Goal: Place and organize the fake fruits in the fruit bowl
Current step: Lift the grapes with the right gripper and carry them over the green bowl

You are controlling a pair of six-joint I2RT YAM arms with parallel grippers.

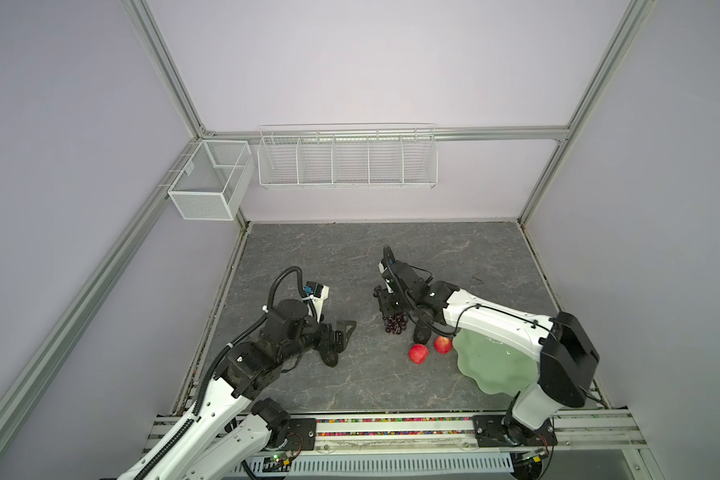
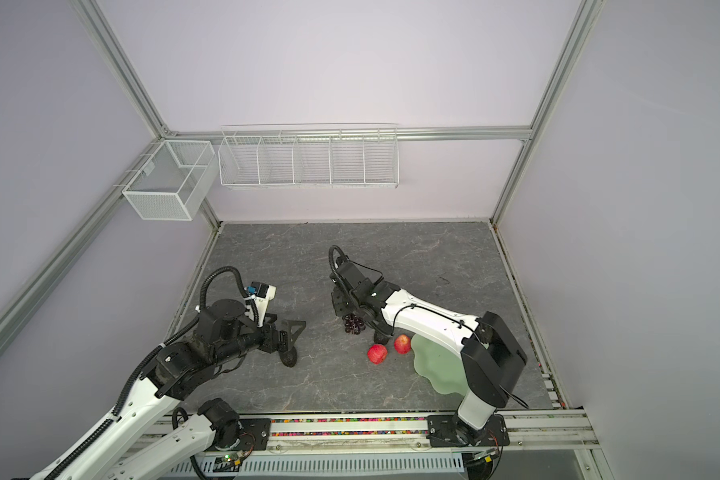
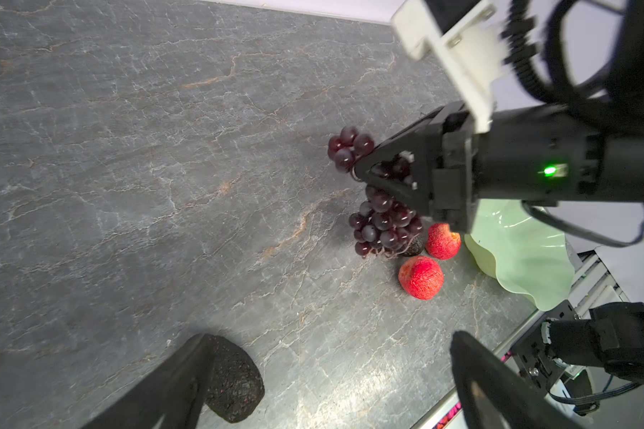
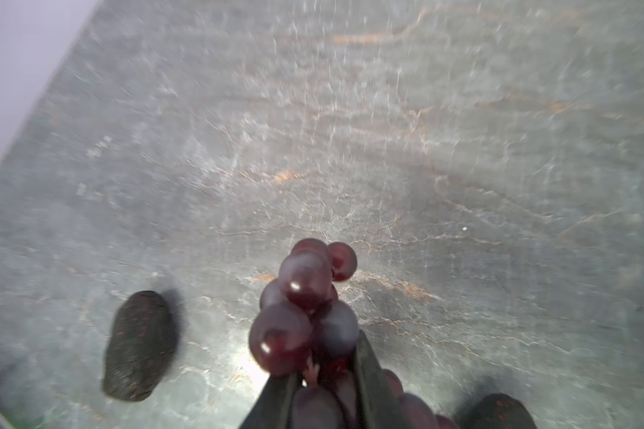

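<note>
My right gripper (image 1: 386,306) (image 4: 324,375) is shut on the top of the dark purple grapes (image 1: 395,324) (image 2: 353,325) (image 3: 383,223) (image 4: 302,304). The bunch hangs below it, mid-table. An avocado (image 1: 421,332) (image 3: 414,247) lies just behind the two red apples (image 1: 418,353) (image 1: 443,344) (image 3: 421,276) (image 3: 442,241). The apples rest on the table beside the pale-green fruit bowl (image 1: 495,370) (image 2: 437,368) (image 3: 525,260), which my right arm partly covers. My left gripper (image 1: 341,343) (image 3: 329,356) is open, and another avocado (image 1: 331,358) (image 3: 235,382) lies beyond one finger.
A white wire basket (image 1: 346,160) with several compartments hangs on the back wall and a mesh basket (image 1: 208,183) on the left wall. An aluminium rail (image 1: 391,428) runs along the table's front edge. The walls close in the table on three sides.
</note>
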